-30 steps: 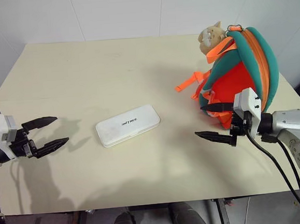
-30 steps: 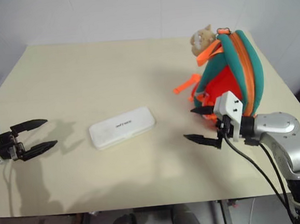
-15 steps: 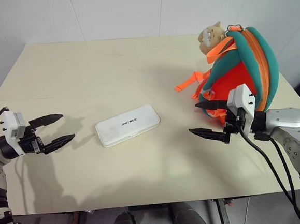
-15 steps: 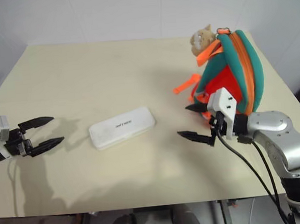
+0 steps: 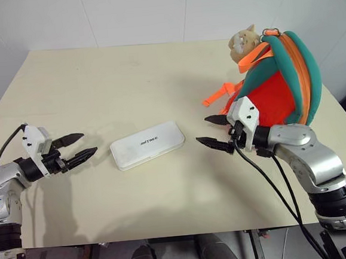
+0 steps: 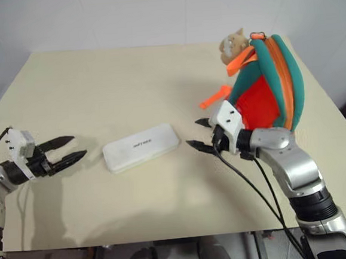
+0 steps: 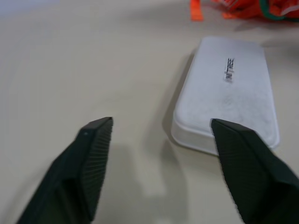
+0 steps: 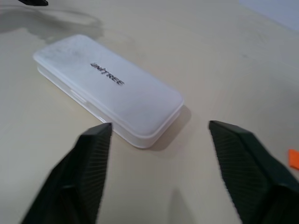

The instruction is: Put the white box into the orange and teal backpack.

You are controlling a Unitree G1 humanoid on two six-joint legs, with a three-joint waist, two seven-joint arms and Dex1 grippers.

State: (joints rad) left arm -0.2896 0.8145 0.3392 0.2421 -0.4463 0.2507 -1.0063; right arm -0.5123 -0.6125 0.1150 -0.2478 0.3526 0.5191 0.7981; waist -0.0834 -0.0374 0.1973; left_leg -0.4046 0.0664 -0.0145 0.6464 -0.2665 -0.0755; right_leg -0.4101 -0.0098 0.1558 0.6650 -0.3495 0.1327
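white box point(image 5: 147, 145) – flat on the tabletop point(image 5: 115, 80), between both claws | left claw point(image 5: 81, 146) – released, empty, near its left end | right claw point(image 5: 212, 132) – released, empty, near its right end | orange and teal backpack point(image 5: 280, 82) – upright behind the right claw

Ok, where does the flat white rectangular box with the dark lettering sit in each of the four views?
Left eye view: flat white lettered box, centre, between both grippers.
Right eye view: same box, slightly left of centre.
Left wrist view: upper right, one short end nearest the camera.
Right wrist view: upper left.
Shared landmark: the dark UNITREE lettering on its lid.
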